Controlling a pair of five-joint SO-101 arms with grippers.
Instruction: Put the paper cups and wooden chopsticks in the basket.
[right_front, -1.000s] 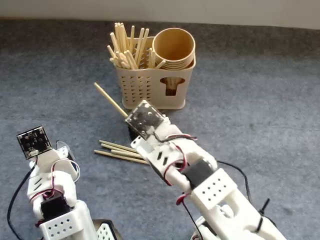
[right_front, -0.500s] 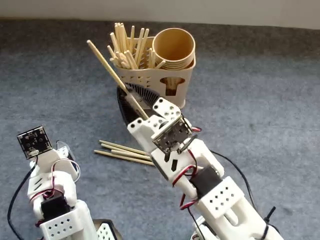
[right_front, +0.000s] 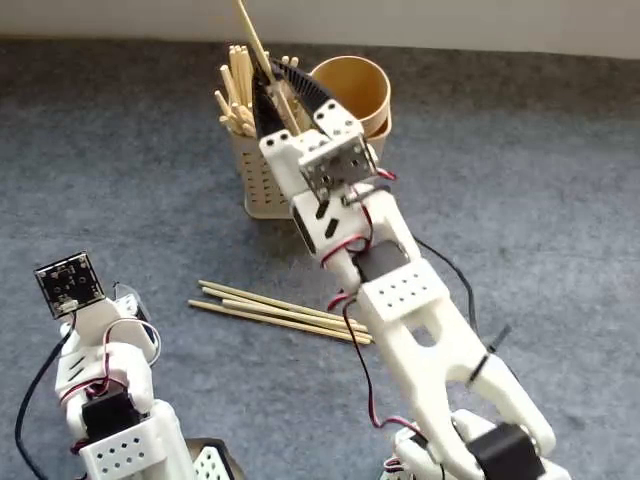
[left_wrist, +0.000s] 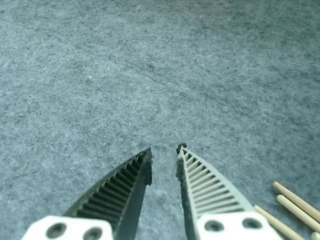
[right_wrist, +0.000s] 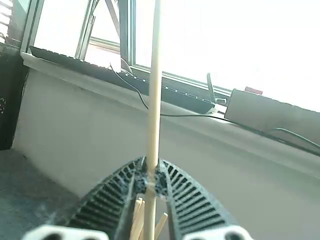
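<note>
A cream slotted basket (right_front: 260, 180) stands at the back of the grey carpet, with several wooden chopsticks (right_front: 240, 95) upright in one side and stacked paper cups (right_front: 358, 88) in the other. My right gripper (right_front: 278, 100) hangs over the basket, shut on one wooden chopstick (right_front: 252, 38) that points up and away; the right wrist view shows this chopstick (right_wrist: 154, 95) pinched between the fingertips of the right gripper (right_wrist: 150, 181). Several loose chopsticks (right_front: 275, 308) lie on the carpet mid-table. My left gripper (left_wrist: 164, 161) rests open low over bare carpet at the front left, beside the ends of the loose chopsticks (left_wrist: 295, 205).
Grey carpet (right_front: 540, 200) covers the whole table, with free room to the right of the basket and at the far left. A pale wall (right_front: 450, 20) runs along the back edge behind the basket.
My right arm swung the chopstick back and up from in front of the basket to above it. The left arm stayed still.
</note>
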